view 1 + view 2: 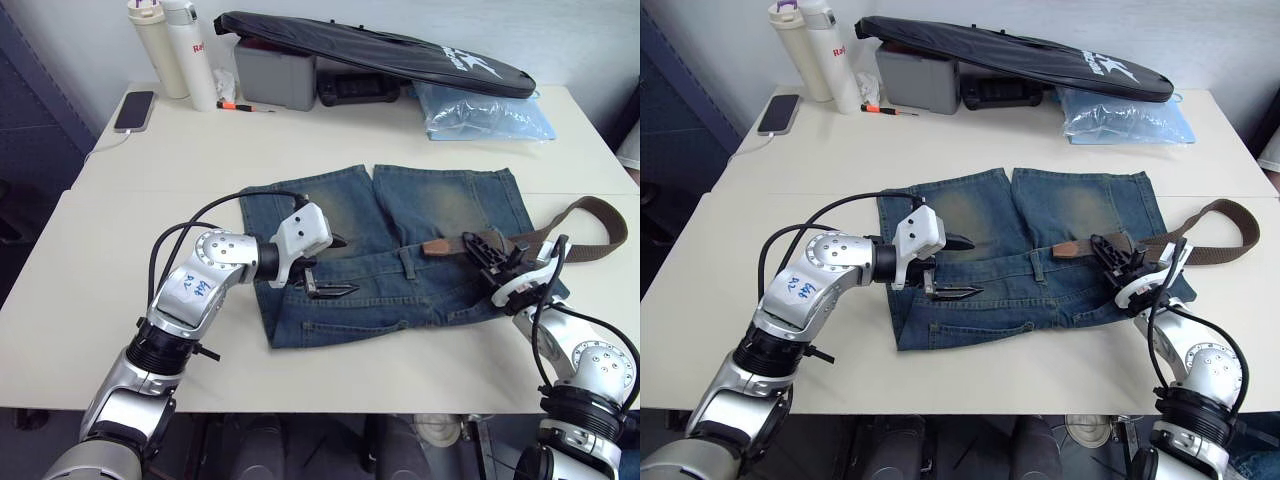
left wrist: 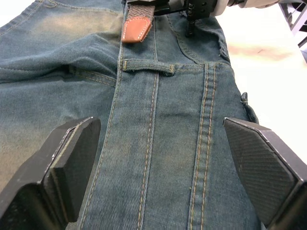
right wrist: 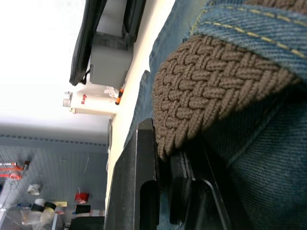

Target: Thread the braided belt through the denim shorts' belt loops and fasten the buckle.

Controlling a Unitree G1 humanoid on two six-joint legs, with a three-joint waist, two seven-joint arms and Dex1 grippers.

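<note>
The denim shorts (image 1: 400, 250) lie flat on the white table, waistband toward me. The braided belt (image 1: 600, 215) curves off their right side, and its tan leather tip (image 1: 437, 246) points left along the waistband. My right gripper (image 1: 490, 262) is shut on the belt (image 3: 211, 91) just behind the tip, where a stitched denim strip (image 3: 259, 28) crosses over the braid. My left gripper (image 1: 343, 266) hovers open over the left half of the waistband. Its fingers (image 2: 62, 163) straddle the band, with a belt loop (image 2: 147, 66) and the belt tip (image 2: 136, 28) ahead. The buckle is out of view.
Along the back of the table lie a long black bag (image 1: 380, 50), a grey box (image 1: 272, 75), two white bottles (image 1: 170, 45), a phone (image 1: 134, 110) and a blue plastic bag (image 1: 485, 115). The table's front edge (image 1: 330, 405) runs close below the shorts.
</note>
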